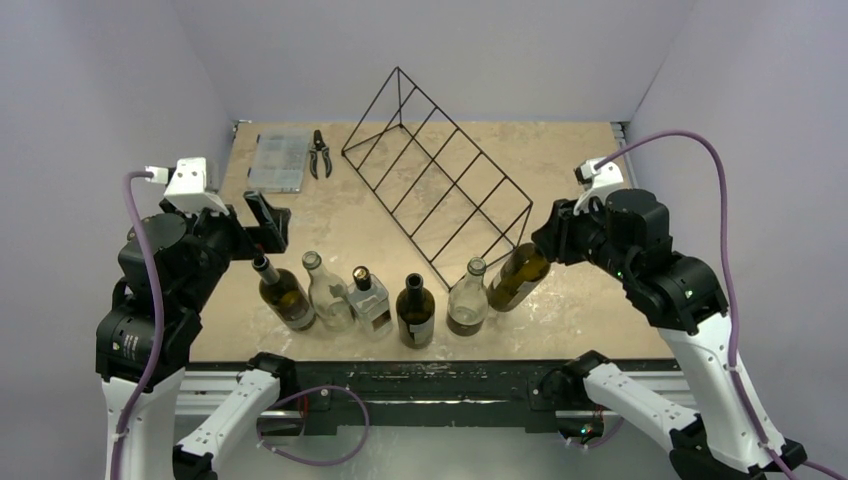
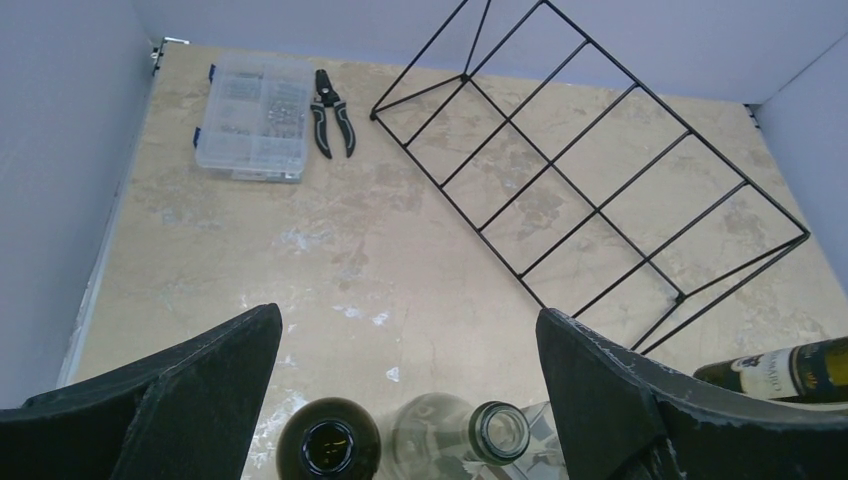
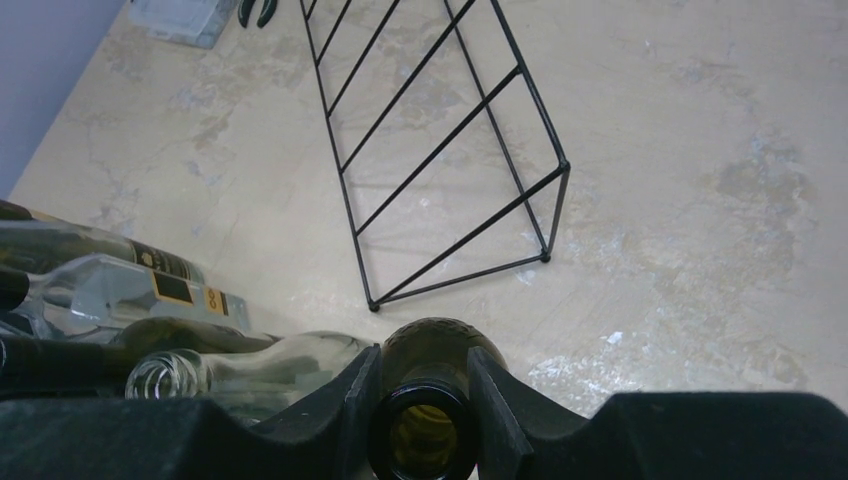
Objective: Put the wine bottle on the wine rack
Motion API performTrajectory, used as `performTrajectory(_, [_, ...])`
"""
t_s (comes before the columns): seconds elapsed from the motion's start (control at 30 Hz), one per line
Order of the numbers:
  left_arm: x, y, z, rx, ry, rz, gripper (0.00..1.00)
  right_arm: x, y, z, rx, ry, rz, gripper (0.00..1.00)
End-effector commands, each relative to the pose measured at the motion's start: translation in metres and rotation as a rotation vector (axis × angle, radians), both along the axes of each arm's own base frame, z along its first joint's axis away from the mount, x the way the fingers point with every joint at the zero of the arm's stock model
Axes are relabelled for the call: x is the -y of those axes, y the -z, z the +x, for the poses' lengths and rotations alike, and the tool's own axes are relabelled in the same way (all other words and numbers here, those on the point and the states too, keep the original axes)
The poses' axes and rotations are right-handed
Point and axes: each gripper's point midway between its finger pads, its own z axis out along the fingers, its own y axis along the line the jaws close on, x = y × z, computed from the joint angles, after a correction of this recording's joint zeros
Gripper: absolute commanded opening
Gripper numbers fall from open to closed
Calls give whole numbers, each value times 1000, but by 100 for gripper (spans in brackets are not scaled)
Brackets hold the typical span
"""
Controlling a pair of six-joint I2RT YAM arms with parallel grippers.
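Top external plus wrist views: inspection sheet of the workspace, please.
Surface: beige marbled table, white scuffs near the bottles.
Job's things: wine rack empty; row of five bottles standing; dark wine bottle tilted, neck gripped.
Clutter: clear parts box, pliers, far left.
Pincers: left pincer open, empty; right pincer shut on wine bottle.
Cables: purple cable on each arm, one looped under front rail.
Surroundings: plain walls, nothing else seen.

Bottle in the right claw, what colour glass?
Olive-green bottle, best in the top external view.
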Motion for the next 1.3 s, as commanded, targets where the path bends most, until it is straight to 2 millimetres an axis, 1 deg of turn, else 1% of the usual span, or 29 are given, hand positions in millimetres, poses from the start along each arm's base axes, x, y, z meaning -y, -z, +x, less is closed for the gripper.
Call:
performTrajectory(0.0, [-16,-8,-3,30,-61,56,99,5,-71,12,215,45,70,0])
performTrajectory(0.1, [-17,-10,-6,42,-65,54,99,10,-80,14,238,72,65,0])
performTrajectory(0.2, [-16,-10,-7,54,-58,44,99,10,-94,17,269,85,92,0])
performTrajectory(0.43, [-16,-13,-9,82,-57,33,98,-3,-120,28,297,80,172,0])
performTrajectory(0.53, [-18,-16,-11,96,-64,34,98,-7,-126,36,296,86,188,0])
performTrajectory(0.67, [-20,-23,-11,133,-76,30,98,-16,-128,49,278,89,206,0])
performTrajectory(0.9, [-14,-43,-6,211,-58,-7,98,-33,-133,68,253,89,269,0])
performTrajectory(1.07, [-10,-53,2,242,-47,-29,98,-43,-131,81,232,96,301,0])
performTrajectory(1.17, [-7,-54,7,250,-41,-34,98,-48,-127,89,217,104,318,0])
performTrajectory(1.27, [-5,-47,12,246,-34,-24,98,-53,-119,98,203,113,335,0])
